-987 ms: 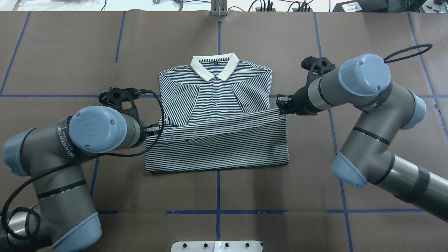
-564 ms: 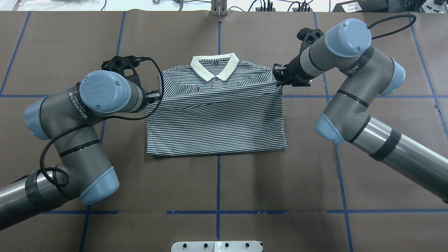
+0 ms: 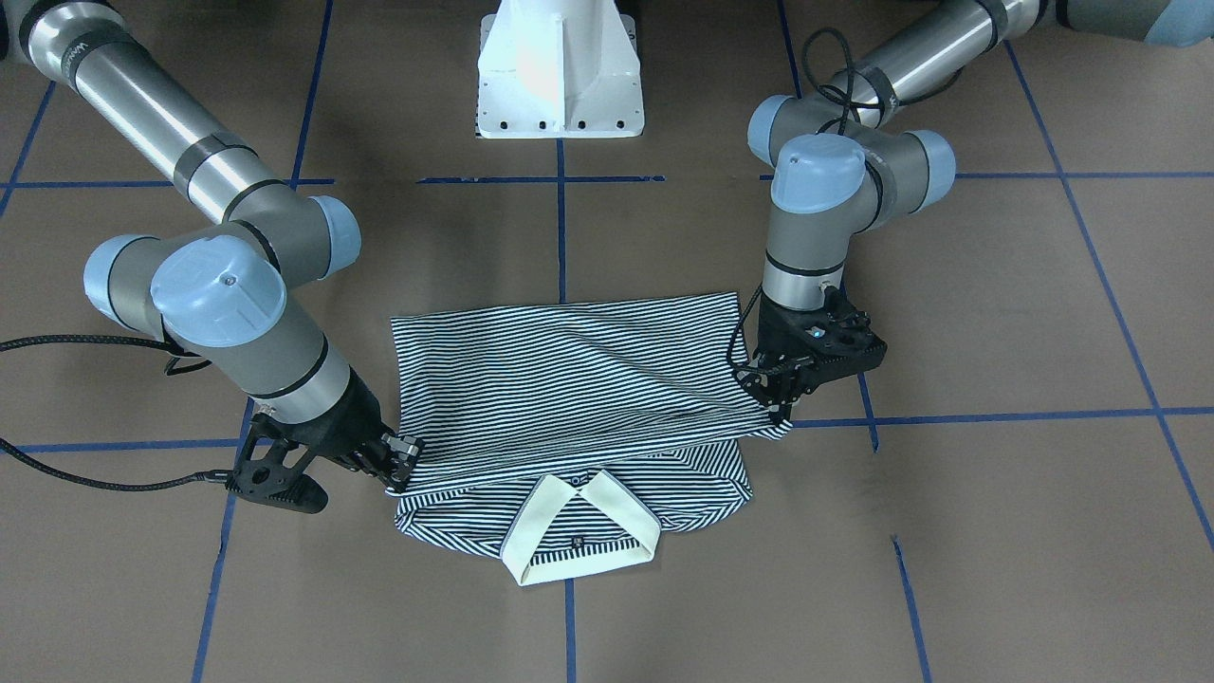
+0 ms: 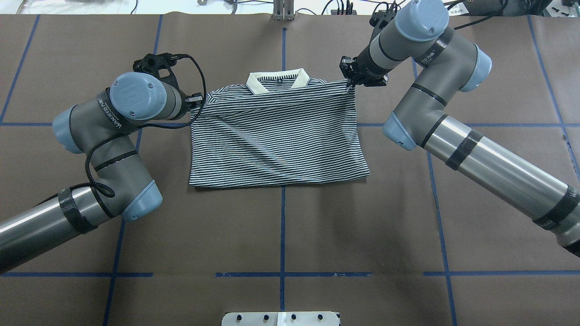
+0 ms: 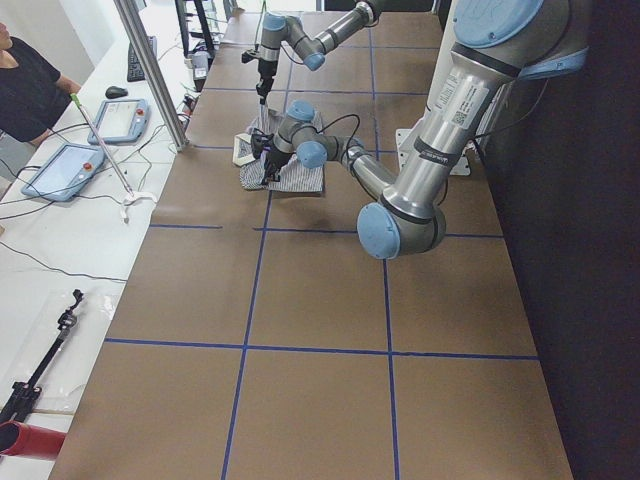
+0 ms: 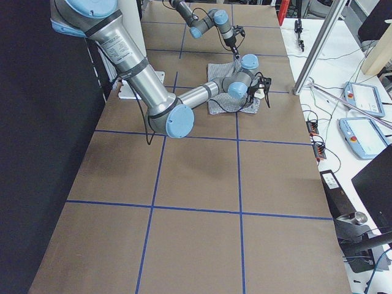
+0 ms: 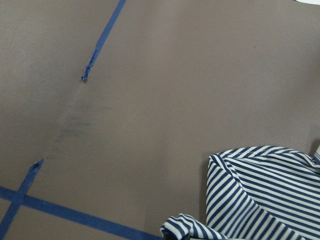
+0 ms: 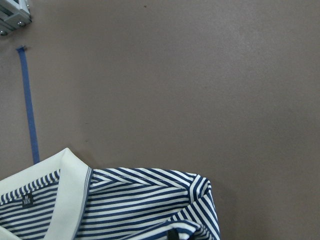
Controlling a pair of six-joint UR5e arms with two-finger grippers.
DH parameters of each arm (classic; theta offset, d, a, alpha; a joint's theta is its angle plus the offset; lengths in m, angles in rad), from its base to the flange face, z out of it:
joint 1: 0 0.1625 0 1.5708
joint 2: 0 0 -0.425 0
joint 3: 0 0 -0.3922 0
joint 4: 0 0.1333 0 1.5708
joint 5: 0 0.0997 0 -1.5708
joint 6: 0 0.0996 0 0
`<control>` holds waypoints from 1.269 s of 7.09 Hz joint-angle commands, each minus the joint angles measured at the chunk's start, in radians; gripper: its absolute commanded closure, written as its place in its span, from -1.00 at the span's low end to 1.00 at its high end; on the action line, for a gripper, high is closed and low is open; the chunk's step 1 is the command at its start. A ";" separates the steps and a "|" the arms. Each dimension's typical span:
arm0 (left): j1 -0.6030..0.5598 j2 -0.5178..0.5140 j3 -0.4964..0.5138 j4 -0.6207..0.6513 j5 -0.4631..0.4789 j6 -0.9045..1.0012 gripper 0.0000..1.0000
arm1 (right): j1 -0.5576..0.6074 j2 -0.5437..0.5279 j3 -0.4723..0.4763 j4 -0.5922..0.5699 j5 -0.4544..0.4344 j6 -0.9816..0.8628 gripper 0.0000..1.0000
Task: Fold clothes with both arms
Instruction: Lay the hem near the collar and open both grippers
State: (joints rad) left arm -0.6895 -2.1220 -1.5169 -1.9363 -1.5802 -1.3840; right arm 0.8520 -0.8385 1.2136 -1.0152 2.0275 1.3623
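The clothes are one navy-and-white striped polo shirt (image 4: 281, 136) lying mid-table, its lower half folded over the chest. The cream collar (image 4: 277, 80) shows just past the folded hem. My left gripper (image 4: 199, 100) is shut on the hem's left corner beside the shoulder. At the other shoulder, my right gripper (image 4: 351, 80) is shut on the hem's right corner. The front-facing view shows the shirt (image 3: 569, 370) with the right gripper (image 3: 403, 453) and left gripper (image 3: 780, 403) pinching the hem, slightly lifted, above the collar (image 3: 579, 531). Both wrist views show striped fabric (image 7: 260, 195) (image 8: 145, 200) and blue tape on brown table.
The brown table is marked with blue tape lines (image 4: 282, 226). The white pedestal base (image 3: 560, 76) stands at the robot's side. A metal frame post (image 4: 283, 9) rises at the far edge. A person (image 5: 30, 80) and tablets (image 5: 60, 170) are beyond the table.
Both grippers carried the hem away from the robot, from mid-chest up to the shoulders. The folded layer now covers the placket and sleeves, reaching the collar.
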 commanded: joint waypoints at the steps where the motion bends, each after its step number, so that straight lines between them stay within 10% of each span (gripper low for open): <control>1: -0.004 -0.059 0.050 -0.021 0.000 -0.009 1.00 | 0.002 0.033 -0.055 0.021 -0.004 0.000 1.00; 9: -0.004 -0.079 0.086 -0.026 0.000 -0.003 1.00 | -0.004 0.036 -0.069 0.055 -0.020 -0.005 1.00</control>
State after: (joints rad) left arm -0.6934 -2.1992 -1.4313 -1.9619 -1.5800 -1.3892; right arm 0.8568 -0.8024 1.1453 -0.9743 2.0087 1.3576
